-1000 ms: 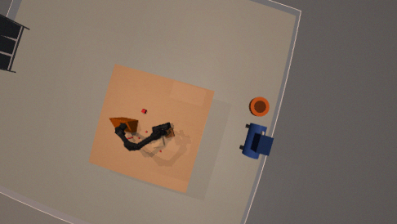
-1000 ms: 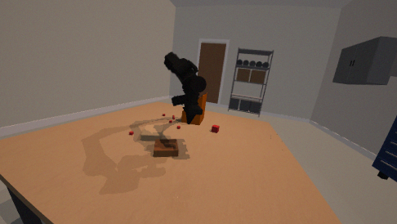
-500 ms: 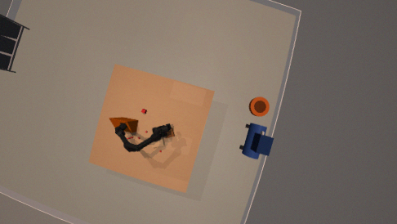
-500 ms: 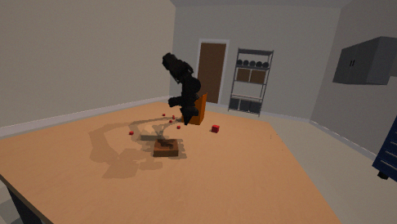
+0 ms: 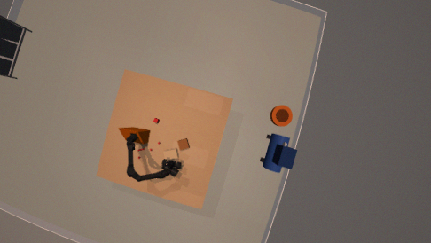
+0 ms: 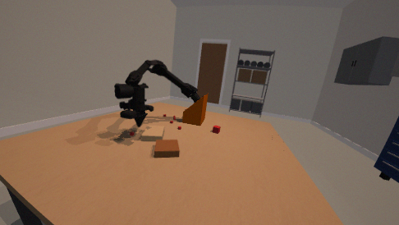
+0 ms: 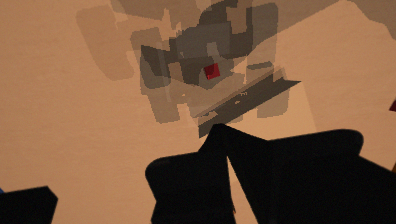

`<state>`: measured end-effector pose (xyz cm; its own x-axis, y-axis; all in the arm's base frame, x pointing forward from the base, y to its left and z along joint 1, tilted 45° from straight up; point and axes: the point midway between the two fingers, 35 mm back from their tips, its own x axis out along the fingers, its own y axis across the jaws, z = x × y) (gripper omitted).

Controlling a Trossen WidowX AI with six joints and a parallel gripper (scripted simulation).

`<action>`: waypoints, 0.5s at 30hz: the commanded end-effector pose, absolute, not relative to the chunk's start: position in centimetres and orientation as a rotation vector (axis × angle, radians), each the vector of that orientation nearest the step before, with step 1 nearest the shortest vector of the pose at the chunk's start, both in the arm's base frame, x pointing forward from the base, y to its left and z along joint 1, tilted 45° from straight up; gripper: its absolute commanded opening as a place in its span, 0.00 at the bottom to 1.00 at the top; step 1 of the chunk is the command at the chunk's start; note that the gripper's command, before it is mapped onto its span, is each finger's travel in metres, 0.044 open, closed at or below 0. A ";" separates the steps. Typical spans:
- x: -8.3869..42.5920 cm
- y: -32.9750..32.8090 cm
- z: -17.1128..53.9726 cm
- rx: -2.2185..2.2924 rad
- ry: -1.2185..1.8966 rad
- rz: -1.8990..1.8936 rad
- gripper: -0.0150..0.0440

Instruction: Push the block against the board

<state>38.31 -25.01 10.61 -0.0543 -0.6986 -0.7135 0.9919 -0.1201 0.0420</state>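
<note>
The brown square block (image 5: 184, 144) (image 6: 167, 148) lies flat on the table. The pale wooden board (image 5: 171, 153) (image 6: 153, 133) lies flat close beside it, partly under the arm in the top view. Their nearest corners are close; I cannot tell if they touch, and no whole sides meet. In the wrist view the board (image 7: 295, 112) is partly hidden by the fingers, and the block is not visible. My gripper (image 6: 140, 125) (image 7: 217, 127) is shut and empty. Its tips are beside the board, on the side away from the block, seemingly a little above the table.
The table (image 5: 146, 93) (image 6: 246, 176) also holds an orange wedge (image 5: 142, 136) (image 6: 196, 113) by the arm's base and a red cube (image 5: 156, 120) (image 6: 216, 129). Several small red pieces are scattered about; one red piece (image 6: 131, 133) (image 7: 212, 71) lies near the gripper, in its shadow.
</note>
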 end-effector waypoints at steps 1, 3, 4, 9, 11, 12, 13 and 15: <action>37.2 -26.4 11.8 0.702 0.531 -1.584 0.25; 37.2 -26.4 11.8 0.702 0.531 -1.584 0.25; 37.2 -26.4 11.8 0.702 0.531 -1.584 0.25; 37.2 -28.4 9.8 0.701 0.530 -1.584 0.25; 36.9 -30.1 8.2 0.699 0.529 -1.585 0.25; 36.9 -30.3 7.9 0.699 0.529 -1.585 0.25; 36.9 -30.3 7.9 0.699 0.529 -1.585 0.25; 36.9 -30.3 7.9 0.699 0.529 -1.585 0.25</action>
<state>36.75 -30.20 8.39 -0.0618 -0.7117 -0.6998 0.9878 -0.1441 0.0593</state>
